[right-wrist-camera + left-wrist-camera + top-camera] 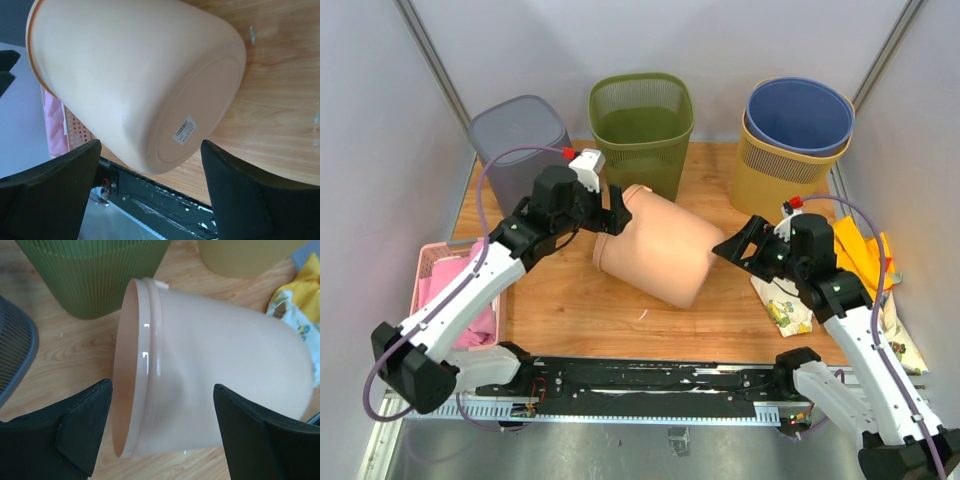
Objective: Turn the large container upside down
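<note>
Left gripper (618, 212): wide open, with nothing in it. It sits at 10 o'clock from the big tub, right at the tub's mouth. One finger (82, 432) is on the mouth side and the other is by the tub's wall, so the rim (150, 365) lies between them. I cannot tell if they touch it.
Right gripper (732, 245): wide open too, and holding nothing. It sits at 3 o'clock from the tub, close to the flat bottom and looking at it.
Large container (660, 245): a peach tub lying on its side in the middle of the table (570, 310). Its mouth points to 10 o'clock and its bottom to 4 o'clock. It is not upside down yet.
Why the grippers are there: I think one waits at each end so they can tip the tub over until its mouth faces down.
Sticker (184, 130): a small white one on the tub's bottom.
What could go wrong: the tub is round and shiny, so it might roll or slip.
Green bin (640, 125): at 12 o'clock, just behind the tub.
Gray bin (520, 140): at 10 o'clock.
Yellow bin (785, 170): at 2 o'clock, with a blue bin (800, 115) inside it.
Pink basket (430, 262): at 8 o'clock, well apart.
Packets (865, 260): at 3 o'clock, past the right gripper.
</note>
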Robot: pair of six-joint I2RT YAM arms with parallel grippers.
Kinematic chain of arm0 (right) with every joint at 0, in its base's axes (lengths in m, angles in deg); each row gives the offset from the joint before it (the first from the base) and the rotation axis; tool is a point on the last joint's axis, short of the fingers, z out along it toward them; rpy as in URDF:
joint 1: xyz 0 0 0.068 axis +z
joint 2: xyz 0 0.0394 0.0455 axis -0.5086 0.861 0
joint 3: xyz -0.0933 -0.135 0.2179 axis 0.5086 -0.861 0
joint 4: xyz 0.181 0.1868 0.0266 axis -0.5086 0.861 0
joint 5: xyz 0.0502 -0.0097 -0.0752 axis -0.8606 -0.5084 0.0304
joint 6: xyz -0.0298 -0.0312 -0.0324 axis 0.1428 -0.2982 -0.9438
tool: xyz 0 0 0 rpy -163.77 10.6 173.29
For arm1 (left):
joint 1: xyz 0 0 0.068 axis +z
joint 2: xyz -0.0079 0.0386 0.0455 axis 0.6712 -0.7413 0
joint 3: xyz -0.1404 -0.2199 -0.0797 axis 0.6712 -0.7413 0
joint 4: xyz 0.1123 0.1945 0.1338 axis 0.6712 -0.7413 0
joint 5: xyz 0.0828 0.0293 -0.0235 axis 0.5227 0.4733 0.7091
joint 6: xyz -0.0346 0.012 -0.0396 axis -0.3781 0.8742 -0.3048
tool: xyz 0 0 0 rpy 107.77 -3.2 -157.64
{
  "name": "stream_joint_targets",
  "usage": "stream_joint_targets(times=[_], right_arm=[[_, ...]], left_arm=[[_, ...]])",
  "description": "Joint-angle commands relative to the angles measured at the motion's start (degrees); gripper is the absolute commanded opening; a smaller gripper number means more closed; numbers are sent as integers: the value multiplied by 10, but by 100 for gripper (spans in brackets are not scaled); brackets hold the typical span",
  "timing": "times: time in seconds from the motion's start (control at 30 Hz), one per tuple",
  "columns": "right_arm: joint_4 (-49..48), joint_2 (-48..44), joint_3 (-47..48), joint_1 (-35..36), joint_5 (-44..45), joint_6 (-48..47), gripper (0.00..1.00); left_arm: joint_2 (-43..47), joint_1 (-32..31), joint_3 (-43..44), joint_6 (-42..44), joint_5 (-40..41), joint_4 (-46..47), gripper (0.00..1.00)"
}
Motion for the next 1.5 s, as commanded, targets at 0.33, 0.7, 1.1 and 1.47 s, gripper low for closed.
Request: stream_joint_targets(times=[0.33, 0.7, 1.1, 1.47], right_arm=[[-242, 15, -129, -7, -146, 182, 82], [-282, 29, -105, -4, -201, 172, 80], [-269, 16, -31, 4, -228, 148, 80], [-248, 29, 45, 27, -220, 118, 79]], left_arm=[[-39, 28, -28, 25, -68, 12, 55], [-67, 34, -63, 2, -129, 55, 29], [-94, 34, -114, -56, -203, 129, 19], [-116, 34, -151, -100, -252, 186, 18]])
